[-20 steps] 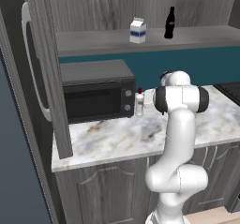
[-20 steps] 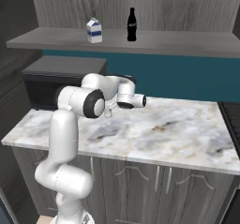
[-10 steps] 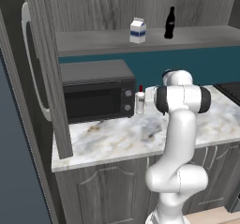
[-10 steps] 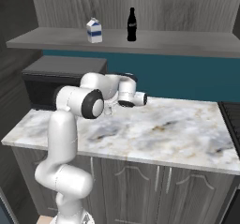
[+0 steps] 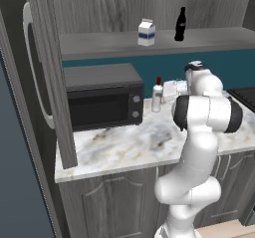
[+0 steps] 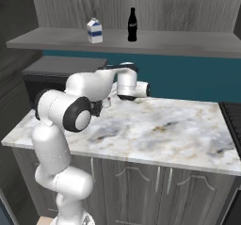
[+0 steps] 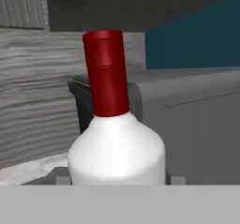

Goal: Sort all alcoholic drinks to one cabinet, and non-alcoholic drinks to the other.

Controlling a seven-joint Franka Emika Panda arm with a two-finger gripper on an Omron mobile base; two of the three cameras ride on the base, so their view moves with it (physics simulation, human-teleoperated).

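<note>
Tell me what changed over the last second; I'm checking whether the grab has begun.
The gripper closed in on the slim clear-white bottle with a red cap beside the black microwave, its jaws narrowing around the body. The bottle has been lifted off the marble counter. The white milk carton and black cola bottle stayed on the shelf.

Marble counter (image 5: 114, 150) on grey wood cabinets (image 6: 141, 186) — black microwave (image 5: 102, 101) at its left end, teal wall (image 6: 188, 78) behind.
</note>
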